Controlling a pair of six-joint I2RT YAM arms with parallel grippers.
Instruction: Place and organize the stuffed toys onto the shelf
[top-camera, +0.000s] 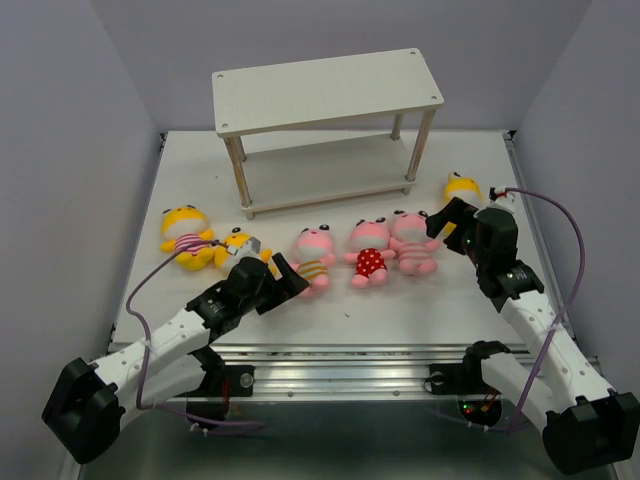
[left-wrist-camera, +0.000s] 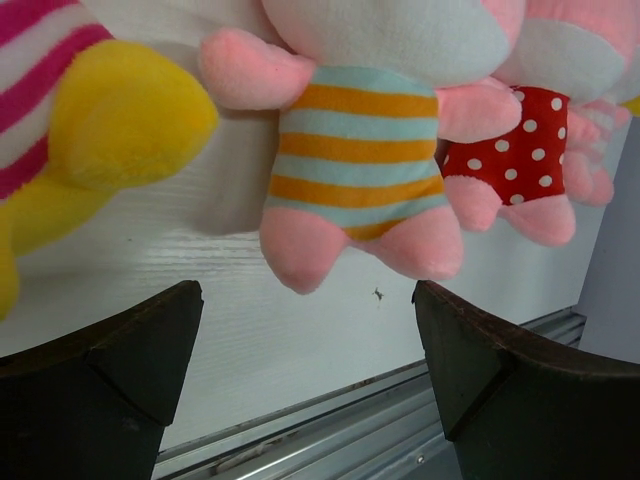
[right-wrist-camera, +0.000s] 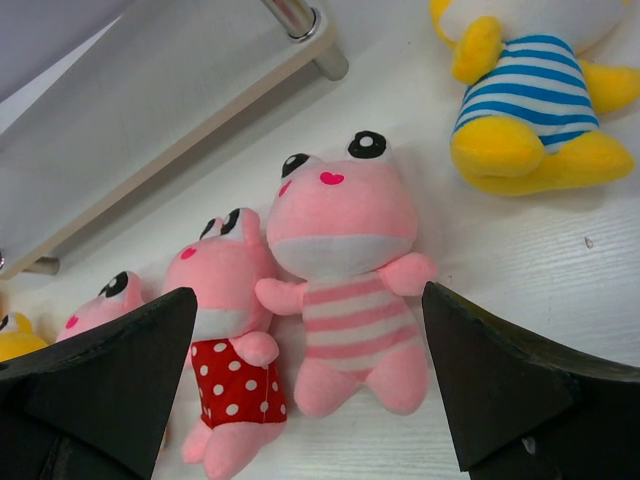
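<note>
**End Effector and Toy Positions**

The shelf (top-camera: 330, 88) stands upright at the far side of the counter (top-camera: 400, 305). All six stuffed toys lie on the counter on the near side of the shelf. They form a rough row, left to right:

- far-left yellow toy (top-camera: 187, 238)
- second yellow toy (top-camera: 238, 243)
- yellow-striped pink toy (top-camera: 313, 257)
- red-dotted pink toy (top-camera: 369, 250)
- pink-striped pink toy (top-camera: 412, 243)
- blue-striped yellow toy (top-camera: 462, 188)

**Left end effector** (left-wrist-camera: 307, 305): the jaws are spread wide and grip nothing. It sits low over the counter on the near side of the row.
- The yellow-striped pink toy lies just beyond the fingertips, centred on the gap, with its feet toward the end effector.
- The second yellow toy, pink-striped on the body, lies beyond the left finger.
- The red-dotted pink toy lies beyond the right finger, just beside the yellow-striped pink toy.

**Right end effector** (right-wrist-camera: 308, 298): the jaws are spread wide and grip nothing. It hangs over the pink-striped pink toy.
- This toy lies face up, framed between the two fingers in the wrist view. Whether a finger touches it cannot be told.
- The red-dotted pink toy lies against its side.
- The blue-striped yellow toy lies apart from them, farther out near a shelf leg. In the overhead view the end effector partly hides it.
</note>
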